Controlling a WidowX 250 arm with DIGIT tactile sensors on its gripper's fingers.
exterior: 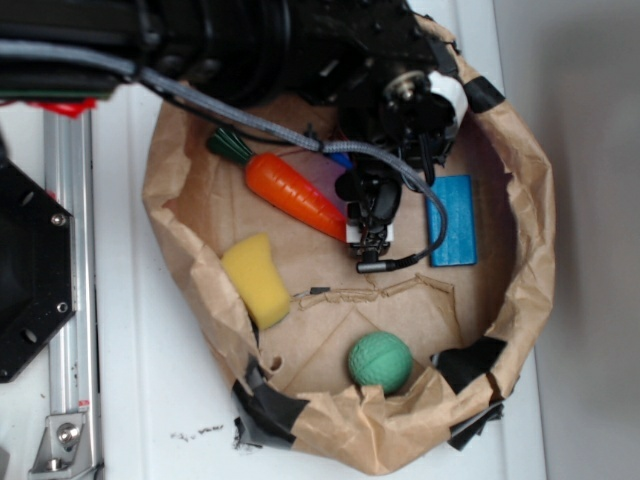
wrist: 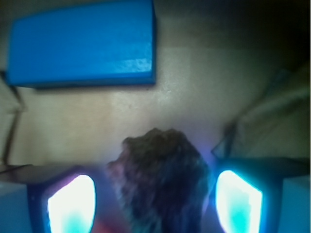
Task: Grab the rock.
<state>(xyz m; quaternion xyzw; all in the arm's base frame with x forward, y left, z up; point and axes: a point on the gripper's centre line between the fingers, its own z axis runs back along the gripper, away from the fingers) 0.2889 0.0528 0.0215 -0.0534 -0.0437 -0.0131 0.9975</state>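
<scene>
White tabletop point(exterior: 120, 400) surrounds a crumpled brown paper basin point(exterior: 180, 240), patched with black tape, and that is where I am working. Nearest my wrist camera sits the rock point(wrist: 163, 179), a rough brown-grey lump, directly between my two glowing fingertips point(wrist: 73, 204). The jaws stand moderately wide on either side of it; I cannot tell whether either pad touches the rock, though a thin gap seems to show on the right. Just beyond the rock lies bare paper floor, then the flat blue block point(wrist: 82, 46) farther out.

From the exterior camera, my gripper point(exterior: 372, 235) hangs low over the middle of the basin, and it hides the rock completely in that view. The blue block lies just beside the gripper, toward the basin's far wall. An orange toy carrot point(exterior: 295, 195) with a dark green top lies on the gripper's other side. A yellow sponge point(exterior: 257, 280) rests near the basin wall, and a green ball point(exterior: 380, 360) sits apart by the taped rim.
</scene>
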